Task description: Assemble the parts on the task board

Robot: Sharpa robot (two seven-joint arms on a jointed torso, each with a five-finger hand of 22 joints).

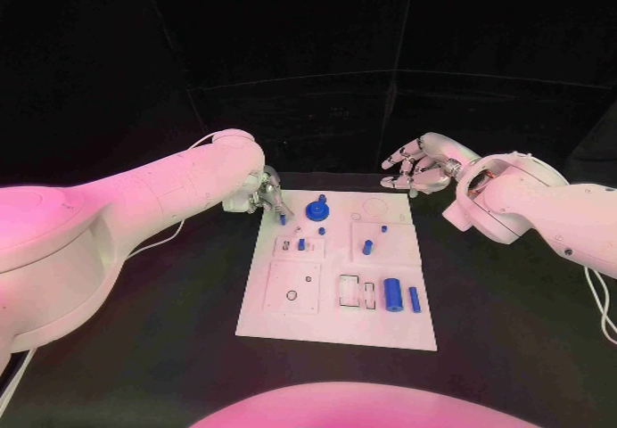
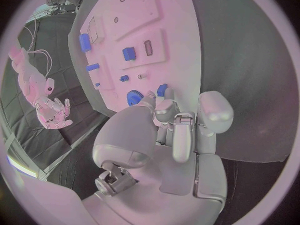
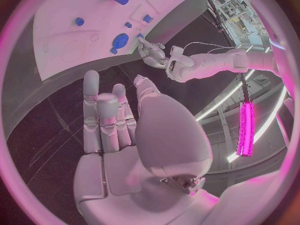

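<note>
You are still early in the assembly, judging by the board. The task board (image 1: 337,332) lies in the middle of the head view on the black tabletop (image 1: 154,357), and most of its blue parts stand upright. A large cylinder (image 1: 392,290) and a slimmer peg (image 1: 414,300) lie flat near the board's lower right, beside a rectangular slot (image 1: 349,291) that reads as empty. A round hole (image 1: 292,295) at lower left and a ring outline (image 1: 374,207) at the upper right also look unfilled. Near the top of the board a round knobbed part (image 1: 319,211) appears seated, and a few small blue pieces (image 1: 368,247) stand mid-board; whether those are fully home you cannot tell.

Your left hand (image 1: 265,198) sits at the board's upper left edge, fingers angled down toward it. A small blue peg (image 1: 282,217) shows at its fingertips, and in the left wrist view a blue piece (image 2: 162,90) sits right against the fingers (image 2: 164,110), so it looks pinched there, though the contact is partly hidden.

Your right hand (image 1: 416,169) hovers off the board's upper right corner, well apart from any part. In the right wrist view its fingers (image 3: 105,116) are partly curled and close together with nothing in them.
</note>
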